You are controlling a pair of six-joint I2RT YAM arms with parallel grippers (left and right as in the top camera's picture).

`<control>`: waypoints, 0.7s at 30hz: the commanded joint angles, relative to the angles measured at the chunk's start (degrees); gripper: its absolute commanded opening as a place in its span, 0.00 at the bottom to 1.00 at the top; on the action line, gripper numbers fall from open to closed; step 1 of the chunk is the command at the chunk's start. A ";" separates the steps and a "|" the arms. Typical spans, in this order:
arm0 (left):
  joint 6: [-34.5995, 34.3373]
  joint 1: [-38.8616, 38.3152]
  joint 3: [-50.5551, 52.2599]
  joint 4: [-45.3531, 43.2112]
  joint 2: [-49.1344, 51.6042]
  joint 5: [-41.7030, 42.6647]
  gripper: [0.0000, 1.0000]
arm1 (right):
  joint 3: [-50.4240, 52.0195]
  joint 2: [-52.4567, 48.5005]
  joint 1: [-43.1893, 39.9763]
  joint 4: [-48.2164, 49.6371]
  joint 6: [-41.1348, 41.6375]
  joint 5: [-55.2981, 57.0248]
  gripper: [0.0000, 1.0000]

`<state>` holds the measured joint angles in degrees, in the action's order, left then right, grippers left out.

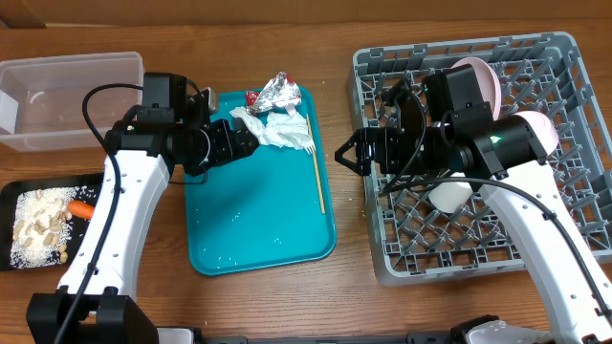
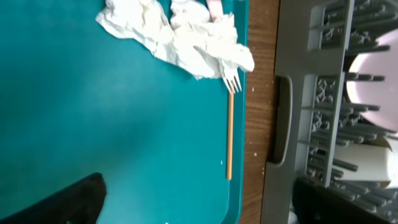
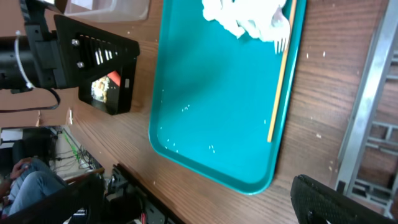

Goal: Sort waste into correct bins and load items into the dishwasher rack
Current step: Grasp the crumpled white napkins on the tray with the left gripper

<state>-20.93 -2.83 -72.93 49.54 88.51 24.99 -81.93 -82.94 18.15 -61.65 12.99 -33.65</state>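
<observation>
Crumpled white napkins point(image 1: 277, 129) and a red-and-silver foil wrapper point(image 1: 275, 91) lie at the far end of the teal tray point(image 1: 249, 220). The white fork point(image 1: 317, 177) lies near the tray's right side, tines touching the napkins point(image 2: 180, 37). My left gripper point(image 1: 251, 137) stands open just left of the napkins, holding nothing. My right gripper point(image 1: 342, 156) hangs open over the gap between the tray and the grey dishwasher rack point(image 1: 555, 57). The rack holds a pink plate point(image 1: 478, 76), a bowl point(image 1: 540, 134) and a cup point(image 1: 449, 196). The carrot point(image 1: 81, 207) and beige food bits point(image 1: 38, 229) lie in the black tray point(image 1: 14, 191).
The clear tub point(image 1: 67, 96) stands at the back left. In the right wrist view a wooden stick runs along the teal tray's point(image 3: 211, 112) edge, with the rack wall point(image 3: 373, 93) to its right. Bare wood lies between tray and rack.
</observation>
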 commanded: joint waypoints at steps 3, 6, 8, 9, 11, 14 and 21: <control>-1.57 0.22 -1.40 -3.56 -0.76 -1.36 1.00 | 0.24 -0.13 0.15 1.38 -0.66 -0.09 1.00; -5.99 -0.63 -1.40 -6.80 -0.15 -1.18 1.00 | 0.24 -0.13 0.15 1.44 -0.66 6.03 1.00; -10.62 -1.31 -1.40 -8.48 0.42 -1.22 1.00 | 0.24 -0.13 0.15 1.38 -0.66 10.23 1.00; -13.75 -1.68 -1.40 -9.11 0.79 -1.46 1.00 | 0.24 -0.13 0.15 1.38 -0.66 11.58 1.00; -20.17 -2.43 -1.42 -10.05 1.66 -2.14 1.00 | 0.24 -0.13 0.15 1.38 -0.66 13.29 1.00; -27.23 -3.67 -1.44 -12.44 2.56 -1.36 1.00 | 0.24 -0.13 0.15 1.40 -0.66 13.27 1.00; -31.76 -5.01 -1.44 -16.76 2.93 1.60 1.00 | 0.24 -0.13 0.15 1.40 -0.66 13.27 1.00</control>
<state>-47.75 -7.44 -73.14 35.75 90.98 23.77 -81.93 -82.96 18.15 -60.69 13.02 -21.39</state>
